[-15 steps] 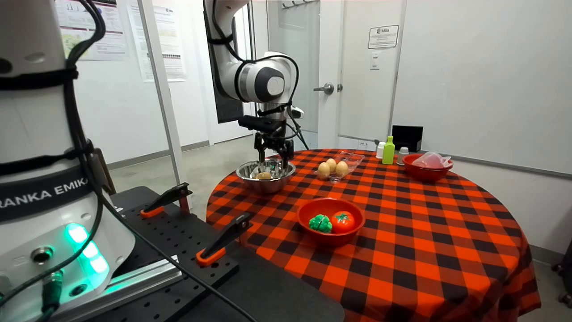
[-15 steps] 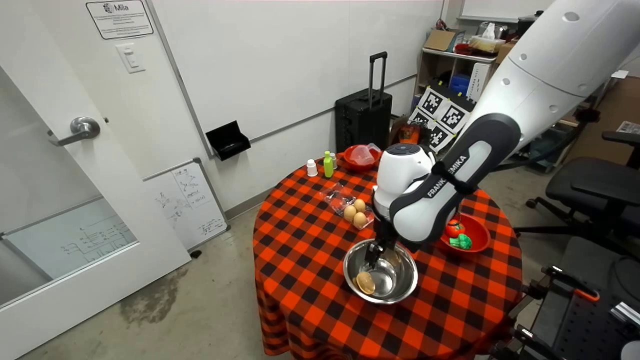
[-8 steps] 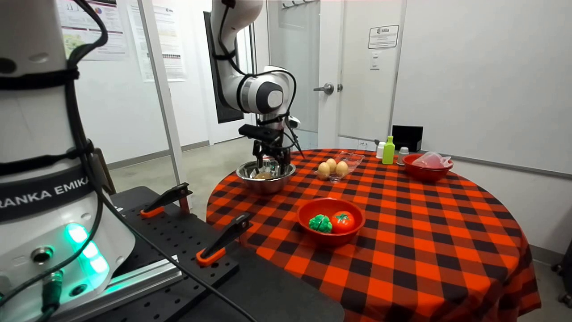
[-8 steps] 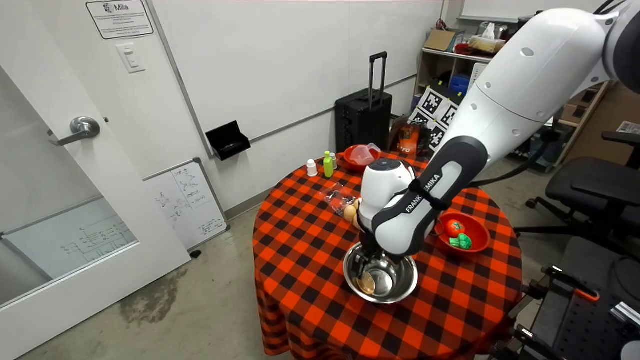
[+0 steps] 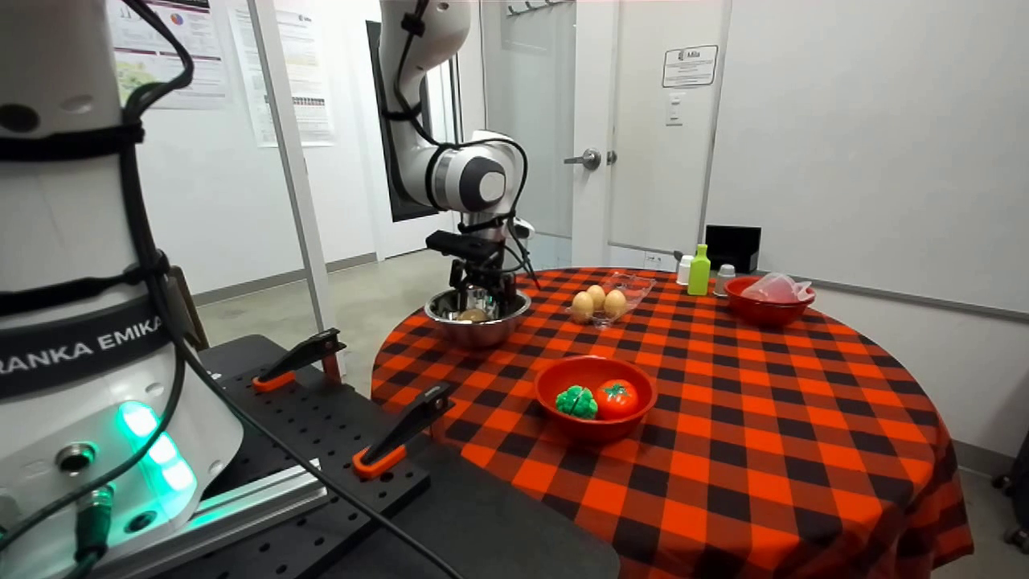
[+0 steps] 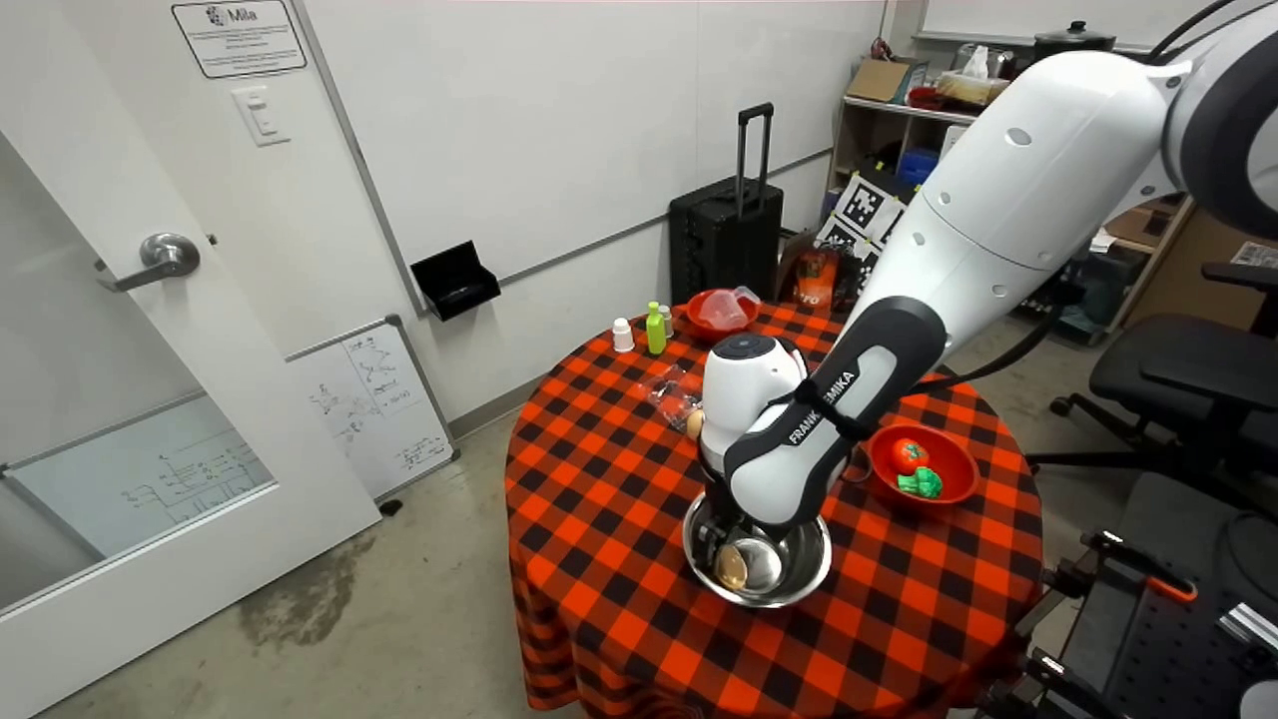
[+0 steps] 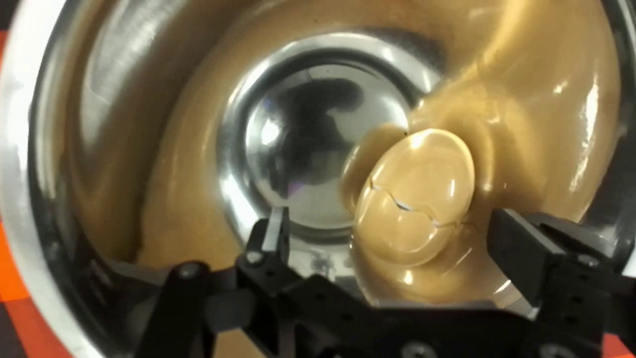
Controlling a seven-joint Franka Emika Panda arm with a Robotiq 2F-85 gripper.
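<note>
From left to right in an exterior view, the white Franka arm base [image 5: 72, 265] comes first, with two black-and-orange clamps [image 5: 406, 430] beside it; next, on a red-and-black checked tablecloth [image 5: 764, 402], stands a stainless-steel mixing bowl [image 5: 480, 335], with the gripper [image 7: 392, 231] reaching down inside its rim; the gripper is released, its fingers [image 7: 258, 238] spread either side of a cracked tan egg [image 7: 422, 174], which lies in that bowl; a gap shows between egg and fingers in the wrist view; further right, a red bowl [image 5: 595, 429] holds green broccoli [image 5: 576, 402] and a tomato [image 5: 617, 400]; behind it, three tan eggs [image 5: 596, 297] sit in a clear plastic carton [image 5: 637, 285]; then a white shaker [image 5: 684, 271], a lime-green bottle [image 5: 698, 273] and a grey-topped shaker [image 5: 724, 279]; last, a farther red bowl [image 5: 768, 313] holds a translucent plastic container [image 5: 773, 288].
</note>
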